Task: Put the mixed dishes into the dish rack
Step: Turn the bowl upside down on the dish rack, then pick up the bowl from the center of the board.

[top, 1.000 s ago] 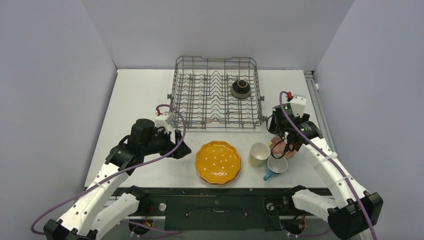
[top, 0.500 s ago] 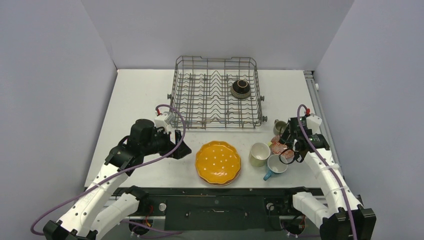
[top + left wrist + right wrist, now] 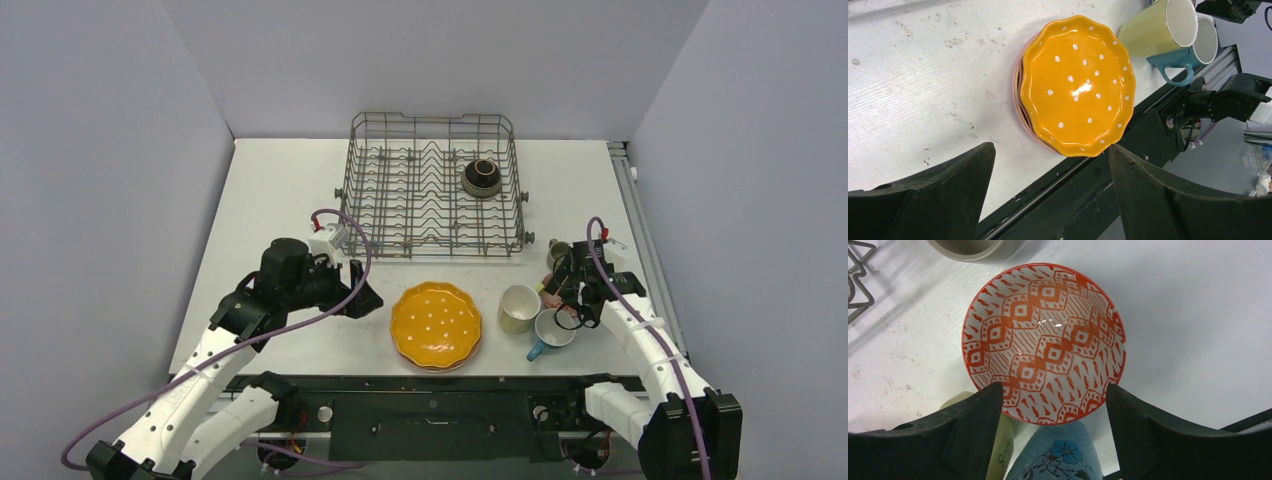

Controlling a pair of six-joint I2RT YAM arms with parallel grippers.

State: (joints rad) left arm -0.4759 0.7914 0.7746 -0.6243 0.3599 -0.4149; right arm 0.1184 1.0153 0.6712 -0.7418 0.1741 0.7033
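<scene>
Claws both gape empty: my right claw (image 3: pixel 1050 390) above the red-patterned bowl (image 3: pixel 1043 340) mid-frame, my left claw (image 3: pixel 1052 149) near the orange plate (image 3: pixel 1078 85); rack (image 3: pixel 415 215) upper centre.

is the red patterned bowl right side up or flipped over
Right side up. The right wrist view looks down into the red patterned bowl: rim uppermost, inside empty, resting on the table.
</scene>
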